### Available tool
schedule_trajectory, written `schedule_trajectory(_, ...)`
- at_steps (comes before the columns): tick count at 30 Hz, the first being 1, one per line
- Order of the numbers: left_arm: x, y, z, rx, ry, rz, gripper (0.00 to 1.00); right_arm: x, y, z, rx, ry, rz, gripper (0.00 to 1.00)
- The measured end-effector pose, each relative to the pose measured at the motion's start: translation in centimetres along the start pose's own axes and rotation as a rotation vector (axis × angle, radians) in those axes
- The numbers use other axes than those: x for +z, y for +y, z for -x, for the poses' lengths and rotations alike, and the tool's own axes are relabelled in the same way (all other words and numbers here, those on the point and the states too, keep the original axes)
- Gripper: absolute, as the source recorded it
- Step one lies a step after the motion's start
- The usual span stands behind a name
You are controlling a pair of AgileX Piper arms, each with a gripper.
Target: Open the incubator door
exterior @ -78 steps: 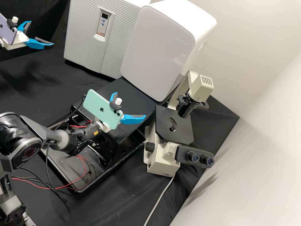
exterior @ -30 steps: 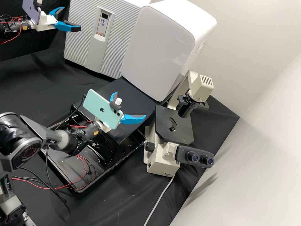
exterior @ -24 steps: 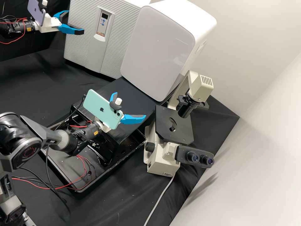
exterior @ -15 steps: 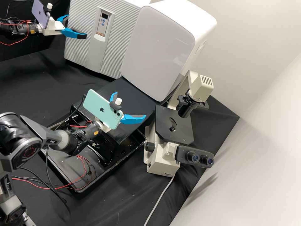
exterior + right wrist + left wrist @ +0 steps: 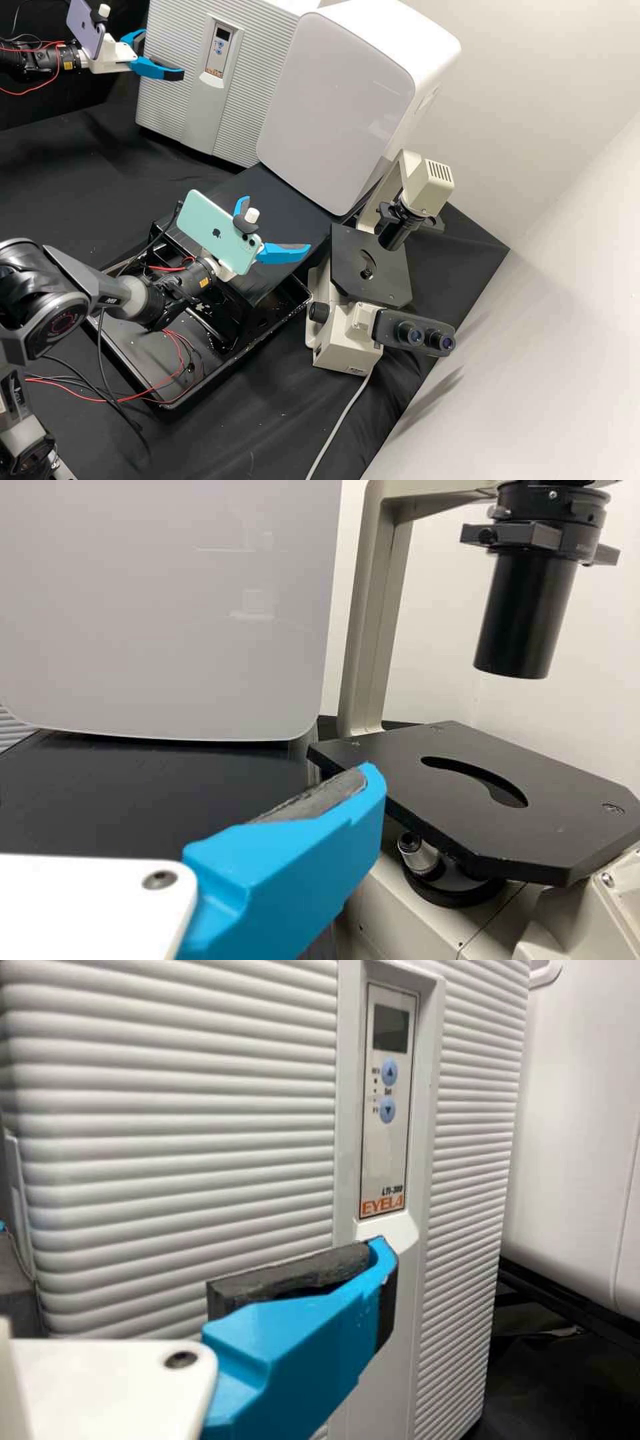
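The light grey ribbed incubator [image 5: 200, 73] stands at the back left in the high view, its door closed. At its left front edge is my left gripper [image 5: 162, 61], open. One finger lies across the ribbed front; the other is by the left side, partly hidden. In the left wrist view, the open left gripper [image 5: 195, 1260] has its near finger below the control panel [image 5: 384, 1100] of the incubator [image 5: 180, 1110]. My right gripper [image 5: 279, 223] is open over the bench, left of the microscope. In the right wrist view, a blue finger of the right gripper [image 5: 190, 790] is beside the microscope stage.
A large white cabinet [image 5: 333, 107] stands right of the incubator. The microscope [image 5: 370, 267] is in front of it. A black tray [image 5: 167, 400] with loose red and black wires lies under the right arm.
From the upper left, my left gripper has come right to the incubator's left edge, staying open. It has barely shifted in the last half second. The right arm has kept still.
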Motion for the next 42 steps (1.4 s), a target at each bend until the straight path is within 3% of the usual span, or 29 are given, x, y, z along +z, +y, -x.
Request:
schedule_trajectory(6,-0.06,0.12,0.05,0.002,0.001,-0.002,1.0,0.0,0.0,0.0,0.0,0.0,0.0,1.0)
schedule_trajectory(7,-0.06,0.12,0.05,0.002,0.001,-0.002,0.0,0.0,0.0,0.0,0.0,0.0,0.0,1.0)
schedule_trajectory(18,-0.15,-0.37,0.27,-0.01,0.009,0.01,0.0,0.0,0.0,0.0,0.0,0.0,0.0,1.0)
schedule_trajectory(42,0.01,-0.11,0.49,-0.007,0.011,0.012,0.0,0.0,0.0,0.0,0.0,0.0,0.0,1.0)
